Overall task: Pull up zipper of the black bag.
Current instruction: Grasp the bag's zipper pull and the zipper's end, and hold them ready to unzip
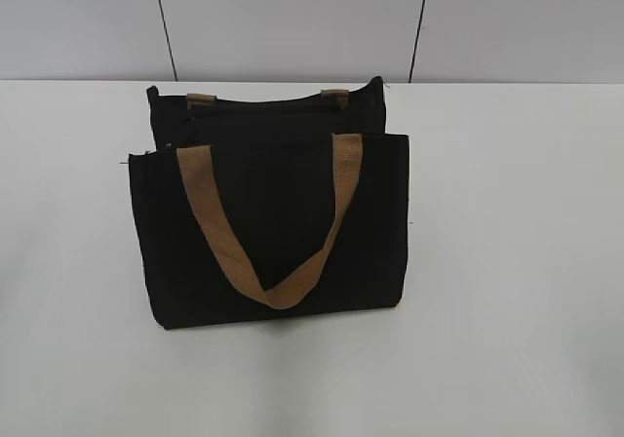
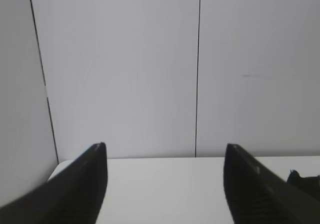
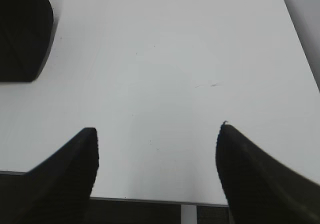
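The black bag [image 1: 278, 222] stands in the middle of the white table in the exterior view, its front tan handle [image 1: 268, 227] hanging down over the front panel. Its top edge runs along the back, where the zipper line [image 1: 263, 100] lies; the pull tab does not show. No gripper shows in the exterior view. My left gripper [image 2: 165, 151] is open and empty over bare table, with a corner of the bag [image 2: 305, 180] at its far right. My right gripper [image 3: 157, 134] is open and empty near the table's front edge, a corner of the bag [image 3: 22, 31] at upper left.
The white table [image 1: 526, 261] spreads wide on both sides of the bag. A grey panelled wall [image 1: 292, 18] rises behind it. The table's front edge [image 3: 150, 200] shows under my right gripper.
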Action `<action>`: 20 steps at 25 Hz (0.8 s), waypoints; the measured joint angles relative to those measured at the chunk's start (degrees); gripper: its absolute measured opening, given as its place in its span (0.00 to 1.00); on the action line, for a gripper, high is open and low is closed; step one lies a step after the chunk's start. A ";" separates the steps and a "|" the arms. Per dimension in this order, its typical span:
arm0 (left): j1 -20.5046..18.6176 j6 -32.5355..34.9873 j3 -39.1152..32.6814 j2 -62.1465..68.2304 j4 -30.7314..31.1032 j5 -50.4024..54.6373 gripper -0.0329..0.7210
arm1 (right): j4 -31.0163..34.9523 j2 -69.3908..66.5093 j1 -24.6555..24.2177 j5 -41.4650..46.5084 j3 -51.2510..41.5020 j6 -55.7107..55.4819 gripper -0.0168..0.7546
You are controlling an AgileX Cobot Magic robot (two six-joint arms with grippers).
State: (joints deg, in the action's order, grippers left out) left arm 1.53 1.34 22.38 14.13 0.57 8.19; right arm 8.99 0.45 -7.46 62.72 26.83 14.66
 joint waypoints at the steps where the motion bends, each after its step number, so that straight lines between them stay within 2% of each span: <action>1: 0.00 0.00 -1.56 2.56 -0.57 -4.75 0.74 | 0.00 0.00 0.00 0.00 0.00 0.00 0.74; 6: 0.89 -0.71 -4.52 21.39 -1.96 -18.61 0.64 | 0.00 0.00 0.00 0.00 0.00 0.00 0.74; 10: 4.23 -2.32 -4.52 39.93 2.17 -30.91 0.59 | 0.00 0.00 0.00 0.00 0.00 0.00 0.74; 12: 6.08 -6.17 -4.52 47.23 6.51 -36.45 0.59 | 0.00 0.00 0.00 0.00 0.00 0.00 0.74; 16: 6.88 -13.87 -4.52 61.86 21.89 -48.06 0.59 | 0.05 0.00 0.00 0.00 0.00 0.00 0.74; 20: 6.51 -15.79 -4.34 72.22 29.62 -55.73 0.56 | 0.05 0.00 0.00 0.00 0.00 0.00 0.74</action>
State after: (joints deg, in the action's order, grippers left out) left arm 8.04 -14.45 18.04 86.36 30.19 -47.55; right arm 9.05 0.45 -7.46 62.72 26.83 14.66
